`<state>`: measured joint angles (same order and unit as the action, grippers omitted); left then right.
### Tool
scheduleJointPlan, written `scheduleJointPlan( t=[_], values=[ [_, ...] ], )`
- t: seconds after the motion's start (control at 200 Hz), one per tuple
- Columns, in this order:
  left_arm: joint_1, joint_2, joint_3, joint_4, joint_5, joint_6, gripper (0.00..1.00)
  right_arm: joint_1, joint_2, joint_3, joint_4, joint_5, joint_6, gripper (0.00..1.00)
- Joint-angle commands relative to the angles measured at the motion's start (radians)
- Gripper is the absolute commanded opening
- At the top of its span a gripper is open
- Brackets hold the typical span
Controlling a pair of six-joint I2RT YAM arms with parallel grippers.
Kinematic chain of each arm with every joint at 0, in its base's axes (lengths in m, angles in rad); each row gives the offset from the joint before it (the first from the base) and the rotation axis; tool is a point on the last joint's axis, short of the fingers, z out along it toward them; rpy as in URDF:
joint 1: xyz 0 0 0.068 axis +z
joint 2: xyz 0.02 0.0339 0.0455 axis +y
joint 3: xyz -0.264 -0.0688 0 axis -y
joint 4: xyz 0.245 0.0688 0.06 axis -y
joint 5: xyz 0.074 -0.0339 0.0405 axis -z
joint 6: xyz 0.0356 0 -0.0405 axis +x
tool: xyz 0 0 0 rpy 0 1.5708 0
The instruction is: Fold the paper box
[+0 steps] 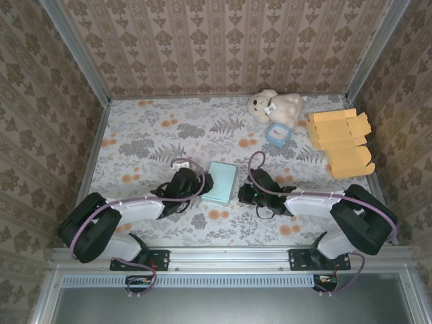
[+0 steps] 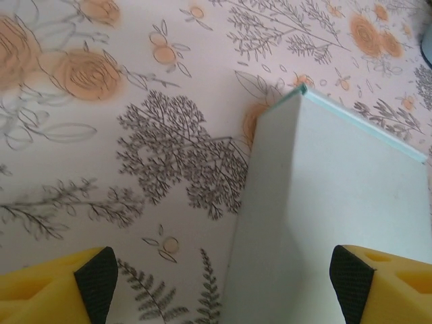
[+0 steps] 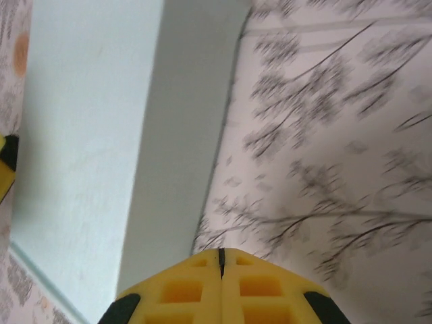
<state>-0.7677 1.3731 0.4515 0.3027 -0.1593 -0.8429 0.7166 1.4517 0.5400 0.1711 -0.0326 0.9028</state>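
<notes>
The paper box (image 1: 221, 182) is a pale blue closed block lying on the flowered table between both arms. My left gripper (image 1: 201, 182) sits at its left side, open. In the left wrist view the box (image 2: 331, 216) fills the right half, and its left wall falls inside the wide gap of my left gripper (image 2: 223, 283); the left fingertip (image 2: 94, 283) is clear of it. My right gripper (image 1: 242, 194) is at the box's right side, shut with nothing in it. In the right wrist view my right gripper (image 3: 221, 260) points at the tablecloth just beside the box (image 3: 88, 135).
A white teddy bear (image 1: 273, 106) and a small blue object (image 1: 277, 133) lie at the back, right of centre. A single unfolded orange cardboard box (image 1: 341, 140) is at the right edge. Patterned walls enclose the table on three sides.
</notes>
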Motion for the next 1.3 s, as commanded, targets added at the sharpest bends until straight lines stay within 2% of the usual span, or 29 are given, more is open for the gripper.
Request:
scheduleJointPlan(
  t=[0.0, 0.26, 0.715, 0.91, 1.03, 1.15, 1.295],
  values=[
    [0.016, -0.007, 0.075, -0.02, 0.055, 0.113, 0.86, -0.067, -0.011, 0.06, -0.101, -0.05, -0.092, 0.0],
    [0.055, 0.115, 0.184, -0.003, 0.084, 0.172, 0.86, -0.17, 0.144, 0.193, -0.097, -0.15, -0.14, 0.0],
    [0.053, 0.355, 0.301, 0.109, 0.195, 0.176, 0.82, -0.259, 0.402, 0.32, 0.01, -0.292, -0.145, 0.0],
    [-0.014, 0.447, 0.401, 0.114, 0.234, 0.187, 0.81, -0.237, 0.403, 0.298, 0.1, -0.343, -0.092, 0.0],
    [-0.049, 0.503, 0.484, 0.102, 0.252, 0.194, 0.8, -0.208, 0.38, 0.278, 0.134, -0.316, -0.07, 0.0],
    [-0.029, 0.497, 0.506, 0.068, 0.222, 0.181, 0.8, -0.204, 0.292, 0.161, 0.213, -0.227, -0.019, 0.0],
    [0.03, 0.428, 0.492, -0.012, 0.149, 0.198, 0.8, -0.203, 0.149, 0.056, 0.164, -0.108, -0.047, 0.0]
  ],
)
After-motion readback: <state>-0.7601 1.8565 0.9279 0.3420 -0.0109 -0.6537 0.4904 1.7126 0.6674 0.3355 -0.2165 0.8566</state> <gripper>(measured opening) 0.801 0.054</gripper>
